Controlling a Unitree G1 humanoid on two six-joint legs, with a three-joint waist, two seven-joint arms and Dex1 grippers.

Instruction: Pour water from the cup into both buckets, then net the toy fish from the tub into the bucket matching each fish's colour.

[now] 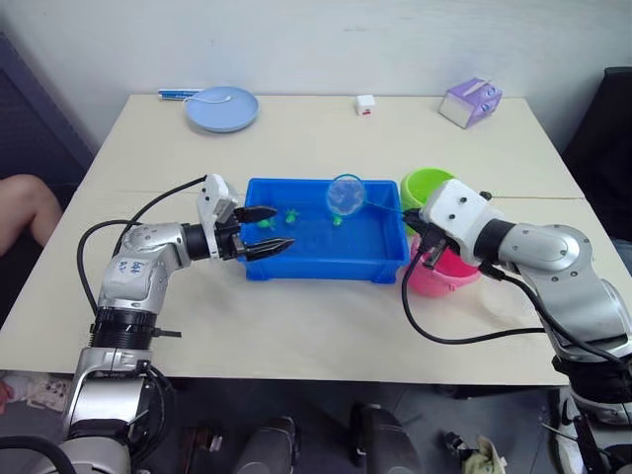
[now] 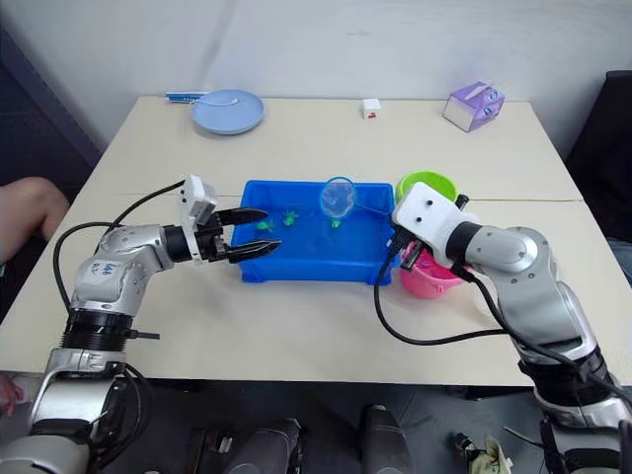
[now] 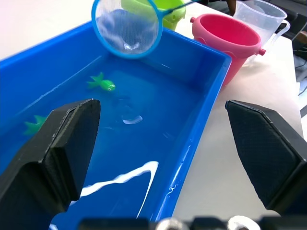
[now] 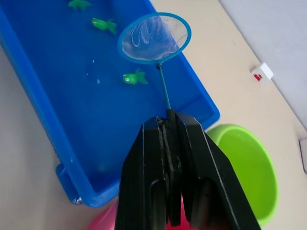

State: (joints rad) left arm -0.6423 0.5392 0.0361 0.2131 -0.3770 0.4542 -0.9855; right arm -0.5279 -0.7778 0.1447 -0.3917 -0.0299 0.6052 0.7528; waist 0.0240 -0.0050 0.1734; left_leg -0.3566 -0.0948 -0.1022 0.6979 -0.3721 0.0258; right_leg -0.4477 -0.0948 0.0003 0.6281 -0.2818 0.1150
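From where I stand, the wide tabletop [image 1: 326,326] carries everything, and the blue tub [image 1: 326,265] sits in the middle of it with shallow water and, so far as I can make out, three little green toy fish [image 4: 134,77] left swimming in it; I can't spot a pink one. The job in hand looks to be netting a green fish, and to do it well I'd want the hoop dipped under the nearest fish from behind and lifted level, slowly enough that the water drains and nothing slides off the mesh, then carried the short way over the tub's rim to the green bucket [image 1: 427,185] rather than the pink bucket [image 1: 441,277] beside it. Both buckets stand just off the tub's right end, with the clear cup [image 3: 263,20] to the right of the pink one. The right gripper [image 4: 169,143] has its fingers pinched tight together on the thin stick of the net [image 4: 154,38], whose pale blue hoop hangs empty above the water, near the far wall of the tub. The left gripper [image 1: 265,230] waits at the tub's other end, its fingers [image 3: 62,143] spread wide and holding nothing, straddling the near rim at that corner, as if to steady the tub if it shifts.
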